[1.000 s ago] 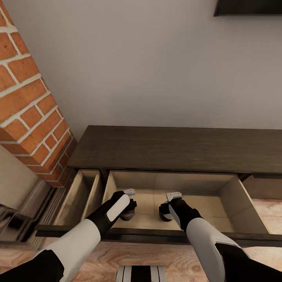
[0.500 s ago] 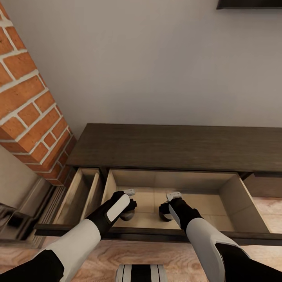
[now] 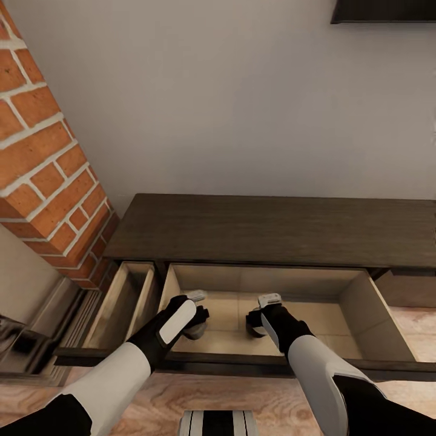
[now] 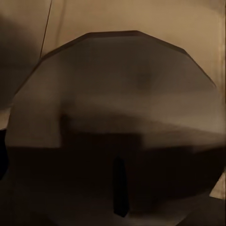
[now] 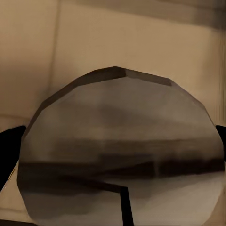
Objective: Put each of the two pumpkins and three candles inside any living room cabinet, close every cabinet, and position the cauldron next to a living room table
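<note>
The cabinet (image 3: pixel 272 229) is a long, low, dark-brown console against the wall, with its wide drawer (image 3: pixel 370 310) pulled out towards me. Both grippers reach down into that drawer. My left gripper (image 3: pixel 197 326) is shut on a grey-cream candle (image 3: pixel 195 332) above the drawer's tan floor. My right gripper (image 3: pixel 257 325) is shut on a second candle (image 3: pixel 259 330) a short way to the right. The left wrist view looks straight down on the candle top (image 4: pixel 117 108) and its dark wick. In the right wrist view the other candle (image 5: pixel 122 141) sits between black fingertips (image 5: pixel 9 150). The pumpkins and cauldron are out of view.
A narrow drawer (image 3: pixel 124 300) stands open left of the wide one. A red brick pillar (image 3: pixel 42 163) rises at the left, with a dark hearth edge (image 3: pixel 24 346) at its foot. Wood floor (image 3: pixel 418 321) lies to the right. The corner of a dark TV screen (image 3: pixel 381 11) hangs high on the wall.
The left gripper with its candle has edged slightly to the left. The right gripper has hardly moved. The head view wobbled a little.
</note>
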Motion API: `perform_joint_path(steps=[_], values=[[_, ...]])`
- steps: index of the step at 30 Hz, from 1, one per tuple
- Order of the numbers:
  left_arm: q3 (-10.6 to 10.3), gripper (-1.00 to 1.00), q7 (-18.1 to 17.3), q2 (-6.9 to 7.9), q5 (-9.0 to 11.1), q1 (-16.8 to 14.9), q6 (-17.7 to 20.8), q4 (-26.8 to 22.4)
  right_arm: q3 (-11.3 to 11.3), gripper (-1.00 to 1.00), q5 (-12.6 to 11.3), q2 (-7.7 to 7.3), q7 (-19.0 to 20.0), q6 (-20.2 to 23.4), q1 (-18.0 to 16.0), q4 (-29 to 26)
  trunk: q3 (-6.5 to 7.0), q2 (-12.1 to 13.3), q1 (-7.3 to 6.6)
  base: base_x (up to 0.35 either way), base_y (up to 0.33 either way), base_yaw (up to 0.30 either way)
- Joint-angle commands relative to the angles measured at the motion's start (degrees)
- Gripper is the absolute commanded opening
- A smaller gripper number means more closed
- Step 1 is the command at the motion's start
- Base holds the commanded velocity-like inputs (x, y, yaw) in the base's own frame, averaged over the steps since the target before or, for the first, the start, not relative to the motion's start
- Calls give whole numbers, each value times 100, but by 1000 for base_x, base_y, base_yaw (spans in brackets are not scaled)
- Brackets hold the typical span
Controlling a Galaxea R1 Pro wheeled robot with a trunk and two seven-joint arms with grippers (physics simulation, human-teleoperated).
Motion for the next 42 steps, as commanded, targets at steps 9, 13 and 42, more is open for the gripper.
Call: perform_joint_path(steps=[9, 13, 42], values=[[10, -100, 8, 1, 0, 6, 21, -89, -1, -100, 3, 0, 2, 0, 1, 1, 180, 196, -114, 0, 0, 0], [10, -100, 9, 1, 1, 9, 24, -90, 2, -100, 8, 0, 4, 4, 1, 8, 252, 356, -202, 0, 0, 0], [17, -100, 14, 2, 2, 10, 24, -151, 7, -100, 7, 0, 11, 9, 4, 24, 198, 236, -136, 0, 0, 0]])
